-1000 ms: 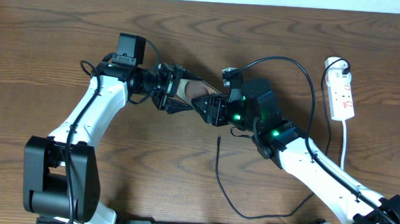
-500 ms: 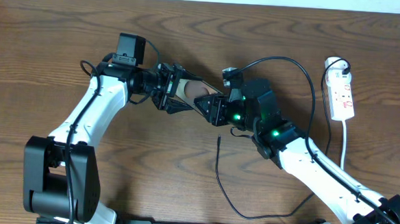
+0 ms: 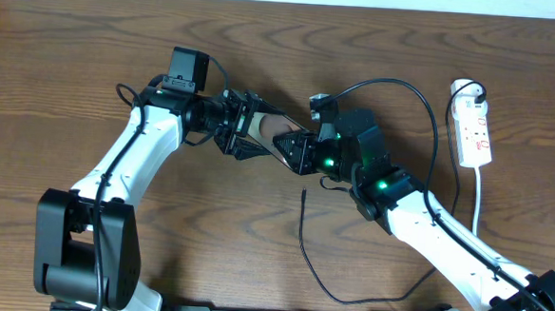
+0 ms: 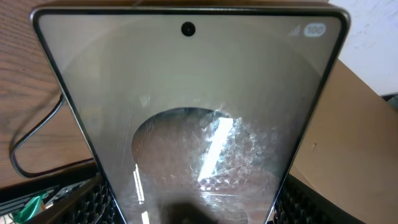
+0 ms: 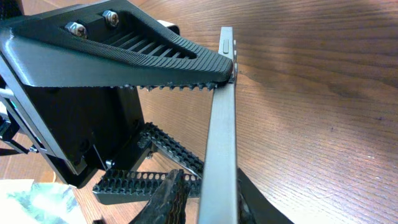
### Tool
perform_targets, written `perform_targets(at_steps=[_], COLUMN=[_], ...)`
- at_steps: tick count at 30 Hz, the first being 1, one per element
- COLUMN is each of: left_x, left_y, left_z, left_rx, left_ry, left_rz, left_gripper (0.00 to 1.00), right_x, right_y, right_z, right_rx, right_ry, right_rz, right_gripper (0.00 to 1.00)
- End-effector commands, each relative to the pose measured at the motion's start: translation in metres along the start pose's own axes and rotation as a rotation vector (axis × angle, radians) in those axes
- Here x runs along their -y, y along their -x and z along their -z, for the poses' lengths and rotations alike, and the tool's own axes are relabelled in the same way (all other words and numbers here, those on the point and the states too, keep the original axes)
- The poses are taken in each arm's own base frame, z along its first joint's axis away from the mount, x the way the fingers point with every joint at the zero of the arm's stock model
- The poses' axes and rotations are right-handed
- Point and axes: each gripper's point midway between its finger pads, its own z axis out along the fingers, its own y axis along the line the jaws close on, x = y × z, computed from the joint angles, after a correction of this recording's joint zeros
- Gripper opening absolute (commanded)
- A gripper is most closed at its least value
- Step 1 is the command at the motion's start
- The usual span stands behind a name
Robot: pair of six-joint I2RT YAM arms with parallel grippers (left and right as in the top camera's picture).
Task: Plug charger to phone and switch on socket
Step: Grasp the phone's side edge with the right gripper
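The phone is held above the table's middle, between both grippers. Its glossy brown-grey face fills the left wrist view. My left gripper is shut across the phone's width, with its fingers at both lower edges of the screen. In the right wrist view the phone shows edge-on. My right gripper straddles its lower end with a small gap at one finger. In the overhead view the right gripper is at the phone's right end. The charger cable lies loose on the table, tip up. The socket lies far right.
The socket's white cord runs down toward the front edge. A thicker black cable arcs over the right arm. The charger cable loops along the front of the table. The left gripper's finger looms large in the right wrist view.
My left arm has shifted slightly to the right with the phone, toward the right gripper. The right arm, cable and socket have not moved.
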Motion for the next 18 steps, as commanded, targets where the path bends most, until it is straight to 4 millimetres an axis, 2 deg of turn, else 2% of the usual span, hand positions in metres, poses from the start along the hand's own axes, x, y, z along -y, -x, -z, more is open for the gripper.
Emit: perform_targets(at_steps=[1,6,10,18], left_x=[0.0171,0.0171,0.0172,0.0171], left_y=[-0.0148,-0.0147,-0.0147,-0.0148], left_z=[0.0051,0.0051,0.0051,0.0051], left_rx=[-0.027,-0.027,-0.027,-0.027], left_ry=[-0.032,-0.032,-0.032,-0.032], left_rz=[-0.049,-0.049,-0.05,-0.049], left_gripper=[0.07,0.07,0.07,0.08], right_x=[-0.0093,-0.0094,-0.0094,-0.0074], right_y=[0.0051,0.0052,0.0052,0.0068], right_z=[-0.0002,-0.0002,-0.0002,-0.0002], right_rx=[0.008,0.009,0.009,0.018], right_ry=[0.022,0.023,0.023,0.011], right_rz=[0.017,0.017,0.016,-0.002], right_gripper=[0.18,0.17,0.1,0.08])
